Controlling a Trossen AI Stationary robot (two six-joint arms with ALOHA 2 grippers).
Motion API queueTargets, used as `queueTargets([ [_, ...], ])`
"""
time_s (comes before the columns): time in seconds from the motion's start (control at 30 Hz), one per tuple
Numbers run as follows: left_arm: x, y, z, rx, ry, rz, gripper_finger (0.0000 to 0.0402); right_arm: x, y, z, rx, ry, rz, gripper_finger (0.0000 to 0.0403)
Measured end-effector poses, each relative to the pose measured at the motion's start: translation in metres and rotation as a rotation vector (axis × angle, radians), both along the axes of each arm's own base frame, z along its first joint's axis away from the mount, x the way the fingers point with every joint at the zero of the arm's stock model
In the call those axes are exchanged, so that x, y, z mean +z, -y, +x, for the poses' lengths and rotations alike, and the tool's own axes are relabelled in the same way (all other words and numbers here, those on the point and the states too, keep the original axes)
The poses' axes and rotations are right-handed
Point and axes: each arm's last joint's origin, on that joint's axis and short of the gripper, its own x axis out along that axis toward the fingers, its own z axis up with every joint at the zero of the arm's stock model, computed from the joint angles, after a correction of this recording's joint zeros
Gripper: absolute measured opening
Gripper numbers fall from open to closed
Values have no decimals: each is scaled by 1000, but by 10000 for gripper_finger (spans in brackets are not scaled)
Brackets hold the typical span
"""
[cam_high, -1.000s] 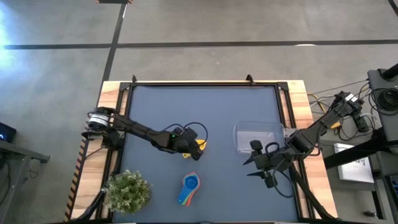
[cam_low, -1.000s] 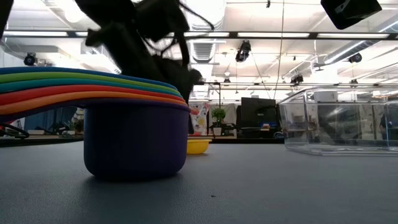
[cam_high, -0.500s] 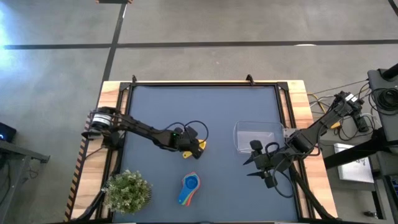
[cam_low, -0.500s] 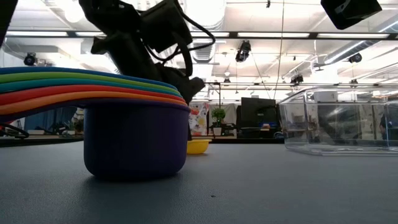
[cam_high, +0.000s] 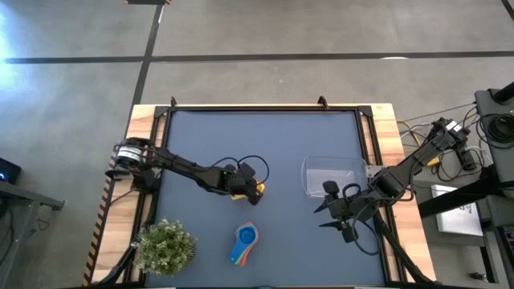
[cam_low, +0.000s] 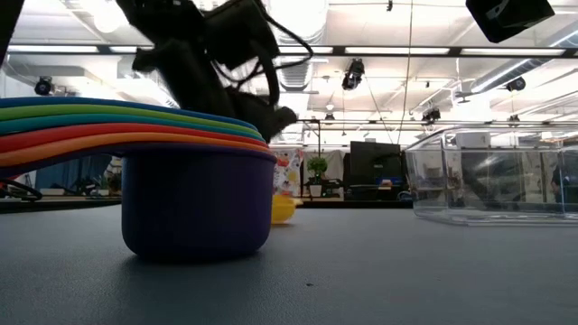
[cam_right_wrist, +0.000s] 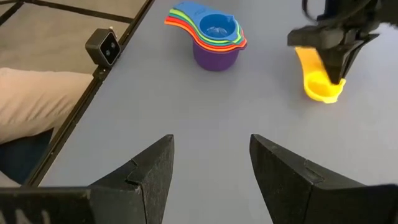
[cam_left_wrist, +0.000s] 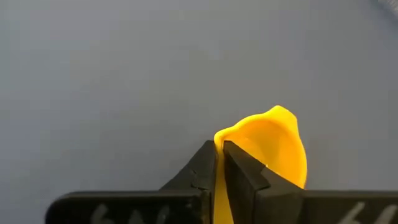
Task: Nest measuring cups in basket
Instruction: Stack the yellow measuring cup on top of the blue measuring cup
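A yellow measuring cup (cam_high: 256,189) lies near the table's middle, and my left gripper (cam_high: 243,191) is shut on it. Several more measuring cups are nested in a stack (cam_high: 245,243) near the front edge, a blue one on top and a purple one (cam_low: 197,206) resting on the table. The clear basket (cam_high: 331,177) stands right of centre with nothing in it. Just in front of the basket my right gripper (cam_right_wrist: 211,163) hovers open, holding nothing. My left gripper pinches the yellow cup's bowl rim (cam_left_wrist: 219,138), with the thin wall between the two shut fingers (cam_left_wrist: 205,167): one inside the bowl, one outside. The fingers come from above, pointing down. The cup (cam_low: 282,209) sits tilted, its underside at the table.
A green potted plant (cam_high: 165,247) stands at the front left corner. A raised dark frame (cam_high: 265,107) borders the blue-grey tabletop. A small black camera box (cam_right_wrist: 103,46) sits at the table's edge.
My left gripper has shut on the yellow cup's rim. In the low view the cup, which lay level, now stands tipped. The stack, the basket and my right gripper have stayed put.
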Motion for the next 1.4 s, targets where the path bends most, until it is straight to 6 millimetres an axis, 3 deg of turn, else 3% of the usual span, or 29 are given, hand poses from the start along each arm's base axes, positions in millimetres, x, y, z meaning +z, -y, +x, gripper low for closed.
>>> queueTargets([
  [0.2,41,17,-1,20,-25,-32,2,-1,0,0,0,-8,-5,199],
  [0.43,103,74,-15,21,-91,-34,1,-2,1,-2,2,-24,-19,199],
  [0.6,126,118,-32,65,-15,-72,1,-3,1,-2,10,-32,-18,199],
  [0.9,108,175,-58,192,57,-203,0,-3,0,-2,47,-26,-33,199],
  [1.27,73,192,-42,241,74,-230,0,-3,0,-2,55,-21,-42,199],
  [1.4,69,193,-40,241,75,-229,0,-3,0,-2,56,-21,-43,199],
])
